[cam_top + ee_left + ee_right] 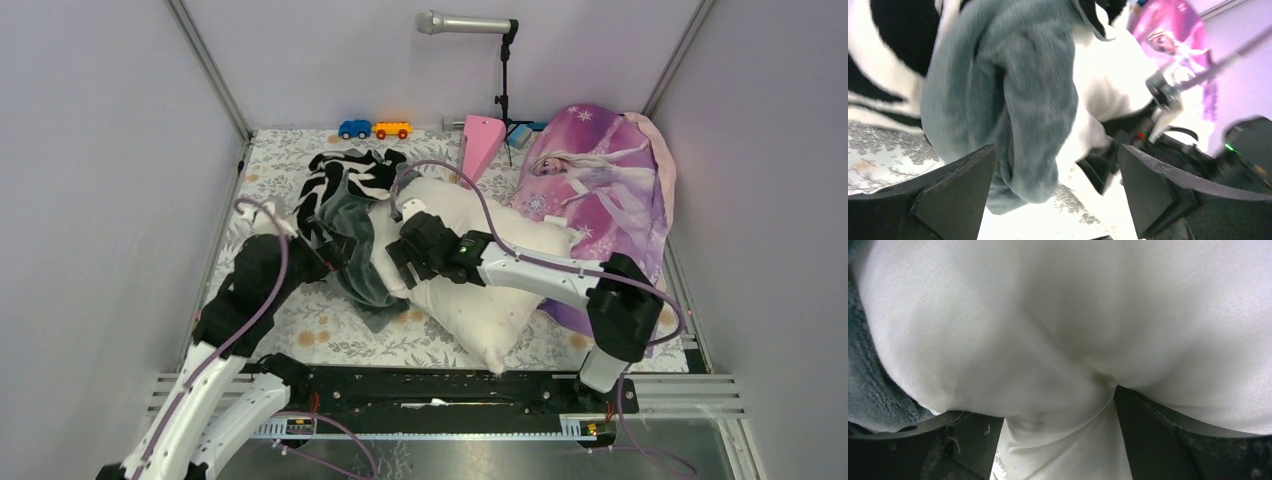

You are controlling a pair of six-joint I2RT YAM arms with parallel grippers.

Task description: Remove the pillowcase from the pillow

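This is a robotics lab test cell. Two robot arms [545, 275] are bolted to a black mounting rail [440, 385] on a metal-framed bench. Beyond the rail, plain pale wall panels [100, 150] held by aluminium posts [210, 65] box in the worktop [330, 335]. Farthest from the rail stands a microphone [460, 22] on a stand. Between them lie staged homely props: a pillow [480, 300], toy cars [375, 129] and princess-print fabric [610, 190].

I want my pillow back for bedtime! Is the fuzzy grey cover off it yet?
Almost! Done: most of the pillow lies bare and white, with the pillowcase bunched at its far-left end. In hand: the right fingers are closing on the pillow's cloth, and the left fingers stand open around a hanging grey fold. Left: sliding that last bunch clear of the pillow; it seems to cover that end.
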